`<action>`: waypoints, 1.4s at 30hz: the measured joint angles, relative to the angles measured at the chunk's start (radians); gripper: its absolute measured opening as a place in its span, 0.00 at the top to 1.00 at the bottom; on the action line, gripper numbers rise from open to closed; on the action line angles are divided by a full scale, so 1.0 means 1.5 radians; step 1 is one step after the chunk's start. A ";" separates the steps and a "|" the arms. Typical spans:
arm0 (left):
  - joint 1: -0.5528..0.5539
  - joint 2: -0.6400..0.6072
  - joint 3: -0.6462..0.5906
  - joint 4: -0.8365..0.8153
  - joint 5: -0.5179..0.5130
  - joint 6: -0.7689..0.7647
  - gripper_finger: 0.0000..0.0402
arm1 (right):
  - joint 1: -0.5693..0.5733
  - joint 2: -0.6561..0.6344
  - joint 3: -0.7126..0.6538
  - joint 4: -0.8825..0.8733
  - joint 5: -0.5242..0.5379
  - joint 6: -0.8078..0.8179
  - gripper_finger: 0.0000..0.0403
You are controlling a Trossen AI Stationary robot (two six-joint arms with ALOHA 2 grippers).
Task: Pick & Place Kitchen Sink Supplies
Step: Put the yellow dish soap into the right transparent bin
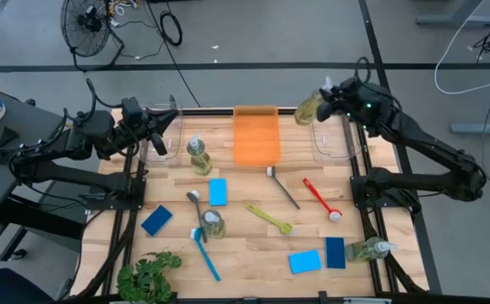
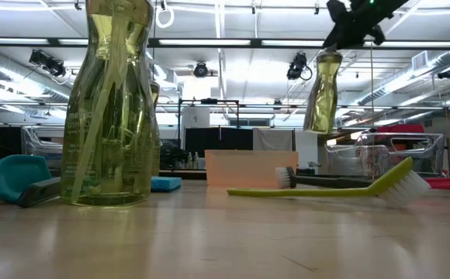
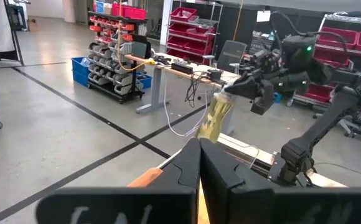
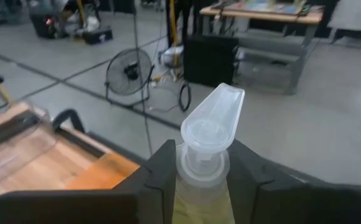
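Observation:
My right gripper (image 1: 324, 103) is shut on a clear pump bottle of yellow-green liquid (image 2: 322, 93), held high over the table's far right corner, by the right clear bin (image 1: 334, 145). My left gripper (image 1: 167, 127) is shut on nothing, raised at the far left. Two more pump bottles (image 1: 198, 156) (image 1: 212, 224) stand on the table and one (image 1: 367, 249) lies at the near right. Blue sponges (image 1: 218, 192) (image 1: 156, 219) (image 1: 305, 262) and red (image 1: 321, 200), yellow-green (image 1: 269, 217), blue (image 1: 204, 253) and black (image 1: 283, 187) brushes lie flat on the wood. My right gripper pinches the bottle's neck (image 4: 199, 167) between its two fingers, just under the pump head (image 4: 213, 118). The fingers come about level from the table's right side, across the neck. The bottle is lifted clear and hangs below them, slightly tilted.
An orange tray (image 1: 256, 135) sits at the far middle, with a clear bin (image 1: 173, 142) to its left under my left gripper. A green leafy plant (image 1: 148, 274) stands at the near left corner. Bare wood shows between the tray and the brushes.

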 joint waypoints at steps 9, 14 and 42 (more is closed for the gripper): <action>0.000 0.000 0.000 0.001 0.000 0.000 0.97 | 0.000 -0.047 0.000 -0.029 0.103 -0.004 0.76; 0.000 0.000 0.000 0.001 0.000 0.000 0.97 | 0.000 -0.058 0.000 -0.068 0.155 0.000 0.76; 0.000 0.000 0.000 0.000 -0.012 0.000 0.97 | -0.005 -0.045 -0.100 -0.016 0.273 0.047 0.76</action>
